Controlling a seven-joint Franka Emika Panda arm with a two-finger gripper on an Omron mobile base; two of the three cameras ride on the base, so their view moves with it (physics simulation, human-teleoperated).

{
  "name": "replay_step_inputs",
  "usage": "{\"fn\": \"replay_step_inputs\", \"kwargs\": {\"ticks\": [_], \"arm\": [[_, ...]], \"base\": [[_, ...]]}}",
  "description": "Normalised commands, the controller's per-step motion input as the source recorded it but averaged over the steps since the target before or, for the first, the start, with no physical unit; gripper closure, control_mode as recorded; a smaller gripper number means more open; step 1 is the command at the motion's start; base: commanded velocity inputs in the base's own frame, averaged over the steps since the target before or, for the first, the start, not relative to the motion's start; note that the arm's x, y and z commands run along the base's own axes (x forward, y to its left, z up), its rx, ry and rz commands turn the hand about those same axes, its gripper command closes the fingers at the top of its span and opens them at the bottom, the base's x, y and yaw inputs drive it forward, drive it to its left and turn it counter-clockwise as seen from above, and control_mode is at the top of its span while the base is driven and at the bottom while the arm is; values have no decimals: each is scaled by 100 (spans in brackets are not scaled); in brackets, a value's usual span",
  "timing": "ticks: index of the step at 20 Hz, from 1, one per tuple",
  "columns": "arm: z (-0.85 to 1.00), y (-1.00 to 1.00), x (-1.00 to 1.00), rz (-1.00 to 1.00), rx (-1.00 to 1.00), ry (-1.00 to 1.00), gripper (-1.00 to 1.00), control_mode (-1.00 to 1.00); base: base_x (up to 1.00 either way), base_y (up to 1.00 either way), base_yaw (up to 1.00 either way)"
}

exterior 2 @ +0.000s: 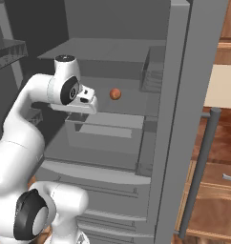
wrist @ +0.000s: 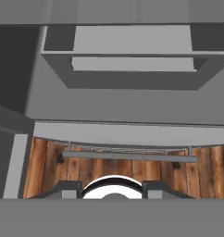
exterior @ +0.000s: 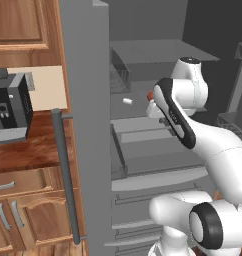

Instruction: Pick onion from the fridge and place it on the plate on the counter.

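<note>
The fridge (exterior 2: 179, 95) stands open, its interior reachable from the front. The onion (exterior 2: 115, 94) sits on a grey shelf (exterior 2: 122, 107) with bare shelf around it; the shelf above (exterior 2: 108, 50) roofs that bay. A wire rack (exterior 2: 153, 71) hangs at the bay's right side, near the onion. A tiny white piece (exterior: 127, 101) lies apart on the same shelf. The tool (exterior 2: 89, 102) hovers just left of the onion, over an open drawer (wrist: 132, 69). The fridge wall and its bar handle (exterior 2: 198, 171) block the way to the surface (exterior: 18, 150).
</note>
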Motion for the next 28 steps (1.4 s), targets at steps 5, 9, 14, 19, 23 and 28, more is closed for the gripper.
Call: {"fn": "replay_step_inputs", "kwargs": {"ticks": [5,9,14,19,23,28], "arm": [[4,0,0,0,0,-10,-100,-100],[23,0,0,0,1,-24,-100,-100],[36,0,-1,0,2,-28,-100,-100],[50,0,0,0,2,-20,-100,-100],[48,0,-2,0,1,-18,-100,-100],[39,0,-4,0,0,-15,-100,-100]], "base": [[0,0,0],[0,0,0],[0,0,0],[0,0,0],[0,0,0],[0,0,0]]}}
